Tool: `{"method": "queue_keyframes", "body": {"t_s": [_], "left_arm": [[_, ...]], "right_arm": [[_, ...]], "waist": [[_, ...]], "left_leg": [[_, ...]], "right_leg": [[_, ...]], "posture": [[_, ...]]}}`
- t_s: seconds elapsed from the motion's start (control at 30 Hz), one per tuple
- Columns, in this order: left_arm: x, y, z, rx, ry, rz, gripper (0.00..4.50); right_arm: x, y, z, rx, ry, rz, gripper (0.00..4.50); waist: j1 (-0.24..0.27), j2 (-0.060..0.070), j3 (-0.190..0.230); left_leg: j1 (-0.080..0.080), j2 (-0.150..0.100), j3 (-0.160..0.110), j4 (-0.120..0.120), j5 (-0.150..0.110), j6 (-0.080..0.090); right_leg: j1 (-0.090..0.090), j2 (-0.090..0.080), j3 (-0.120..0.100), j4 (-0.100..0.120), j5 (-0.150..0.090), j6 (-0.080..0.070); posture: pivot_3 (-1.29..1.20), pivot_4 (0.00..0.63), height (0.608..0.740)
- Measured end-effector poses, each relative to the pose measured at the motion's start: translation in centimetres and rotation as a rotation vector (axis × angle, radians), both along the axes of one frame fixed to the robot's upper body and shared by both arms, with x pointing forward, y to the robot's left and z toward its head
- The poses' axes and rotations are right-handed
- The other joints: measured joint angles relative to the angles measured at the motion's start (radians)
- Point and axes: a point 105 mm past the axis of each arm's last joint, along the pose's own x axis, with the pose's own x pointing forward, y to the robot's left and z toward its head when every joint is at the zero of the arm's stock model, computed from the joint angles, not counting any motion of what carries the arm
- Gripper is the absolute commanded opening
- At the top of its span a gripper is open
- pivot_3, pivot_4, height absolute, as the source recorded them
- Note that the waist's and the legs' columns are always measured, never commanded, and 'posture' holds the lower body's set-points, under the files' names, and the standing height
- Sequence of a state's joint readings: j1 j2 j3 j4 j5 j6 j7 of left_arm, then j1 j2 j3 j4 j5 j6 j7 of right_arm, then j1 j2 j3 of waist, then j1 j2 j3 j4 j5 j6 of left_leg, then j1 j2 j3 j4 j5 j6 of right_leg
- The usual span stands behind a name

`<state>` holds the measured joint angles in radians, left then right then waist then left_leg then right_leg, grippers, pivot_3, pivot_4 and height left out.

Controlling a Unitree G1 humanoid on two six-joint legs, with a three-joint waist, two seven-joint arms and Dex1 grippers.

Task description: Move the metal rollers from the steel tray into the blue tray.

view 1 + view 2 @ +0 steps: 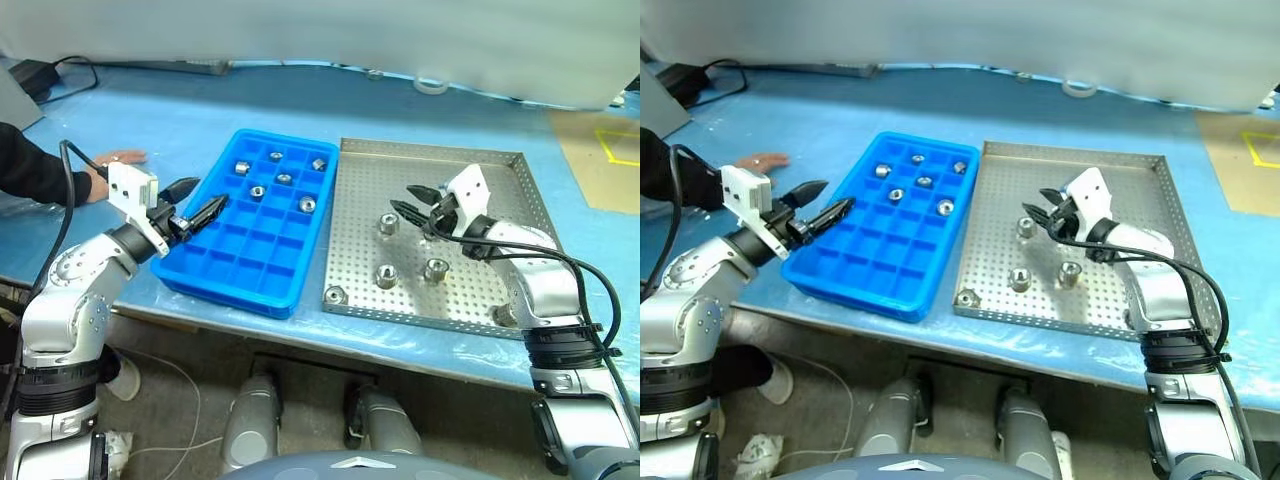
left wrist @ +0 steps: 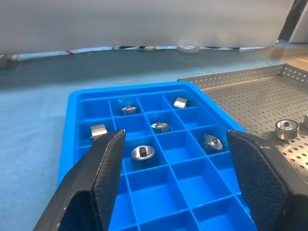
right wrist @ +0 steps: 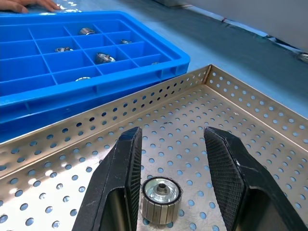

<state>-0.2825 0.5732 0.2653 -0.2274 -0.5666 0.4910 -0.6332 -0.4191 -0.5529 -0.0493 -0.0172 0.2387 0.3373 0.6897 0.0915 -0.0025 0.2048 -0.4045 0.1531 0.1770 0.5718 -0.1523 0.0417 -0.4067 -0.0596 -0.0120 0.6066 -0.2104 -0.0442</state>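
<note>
Closest in, one of the metal rollers stood upright on the steel tray below the spread fingers of my right gripper. It sat clear of both fingers, not pinched. I counted three more rollers on that tray, at 6, 5 and 7 o'clock of the gripper, the last in the near corner. The blue tray lay touching the steel tray at its 9 o'clock, with six rollers in its far compartments. My left gripper hovered at the blue tray's 9 o'clock edge, fingers wide apart and empty. A person's hand rested on the table at the blue tray's 10 o'clock.
</note>
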Motion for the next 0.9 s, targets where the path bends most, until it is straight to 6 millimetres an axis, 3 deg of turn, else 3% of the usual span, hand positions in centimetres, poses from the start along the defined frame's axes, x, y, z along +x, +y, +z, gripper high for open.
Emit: {"method": "queue_keyframes", "body": {"t_s": [0.33,0.9], "left_arm": [[0.7,-0.7,-0.6,0.001,0.025,-0.034,3.58],[1.9,-2.0,-0.4,-0.004,0.025,-0.099,3.58]], "right_arm": [[-0.3,-1.0,0.8,-0.016,-0.028,-0.04,2.07],[-1.3,-2.1,0.6,-0.015,-0.025,-0.098,2.07]], "waist": [[-0.009,0.0,0.0],[-0.027,0.0,0.0]], "left_leg": [[0.0,0.0,0.0,0.0,0.0,0.0],[0.0,0.0,0.0,0.0,0.0,0.0]], "right_leg": [[0.0,0.0,0.0,0.0,0.0,0.0],[0.0,0.0,0.0,0.0,0.0,0.0]], "posture": [[-0.06,0.15,0.74],[-0.13,0.15,0.74]]}}
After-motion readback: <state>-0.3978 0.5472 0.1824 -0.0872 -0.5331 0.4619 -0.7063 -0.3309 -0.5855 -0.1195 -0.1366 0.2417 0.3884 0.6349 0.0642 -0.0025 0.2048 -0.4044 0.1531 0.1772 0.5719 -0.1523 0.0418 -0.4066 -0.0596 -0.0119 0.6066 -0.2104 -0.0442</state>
